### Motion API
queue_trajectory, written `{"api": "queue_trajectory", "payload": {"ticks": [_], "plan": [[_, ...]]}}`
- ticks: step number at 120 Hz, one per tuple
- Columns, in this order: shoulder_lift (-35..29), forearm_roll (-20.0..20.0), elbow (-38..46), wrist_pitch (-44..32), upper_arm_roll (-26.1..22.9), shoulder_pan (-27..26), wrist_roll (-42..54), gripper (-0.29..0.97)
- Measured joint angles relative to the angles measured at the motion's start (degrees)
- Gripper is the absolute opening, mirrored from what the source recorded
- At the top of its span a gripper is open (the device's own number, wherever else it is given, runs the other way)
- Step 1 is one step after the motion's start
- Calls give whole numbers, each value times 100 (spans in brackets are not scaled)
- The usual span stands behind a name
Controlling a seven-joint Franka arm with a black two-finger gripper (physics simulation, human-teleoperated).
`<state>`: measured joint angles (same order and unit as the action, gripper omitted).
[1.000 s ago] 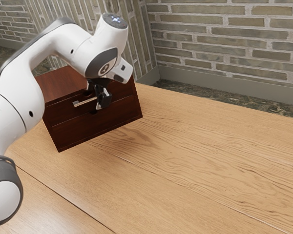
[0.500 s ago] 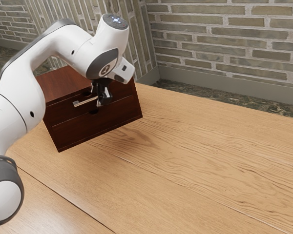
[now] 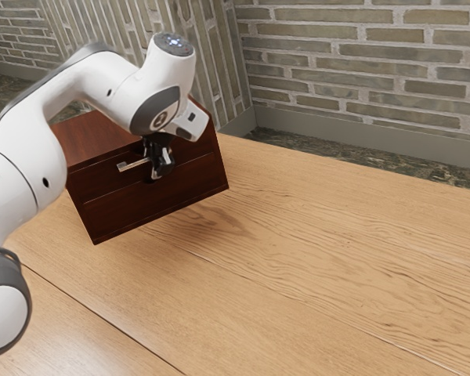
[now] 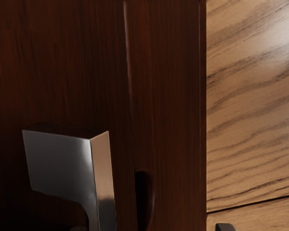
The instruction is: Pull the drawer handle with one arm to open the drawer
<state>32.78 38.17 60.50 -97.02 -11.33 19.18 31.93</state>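
Gripper [image 3: 157,162] at the handle [image 3: 133,164], near the end on the exterior view's right. Bar runs along the drawer [image 3: 145,182] front. Fingers part open, nothing clamped.

Dark reddish wooden drawer [image 3: 102,182], upper left of the exterior view, seemingly shut; its silver handle [image 3: 131,164] juts from the front.

Brick walls [image 3: 360,63], wood table [image 3: 313,258], possibly stone floor [image 3: 439,168].
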Motion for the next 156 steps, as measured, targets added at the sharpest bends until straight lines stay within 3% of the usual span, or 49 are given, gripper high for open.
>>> {"api": "queue_trajectory", "payload": {"ticks": [44,65,89,156], "plan": [[-210,-424,315,-361,195,-37,-51,33],[-509,-717,606,-416,199,-23,-97,23],[-1205,-1315,1577,-738,510,-39,-162,24],[-1714,-2118,2104,-1055,545,-244,-271,24]]}}
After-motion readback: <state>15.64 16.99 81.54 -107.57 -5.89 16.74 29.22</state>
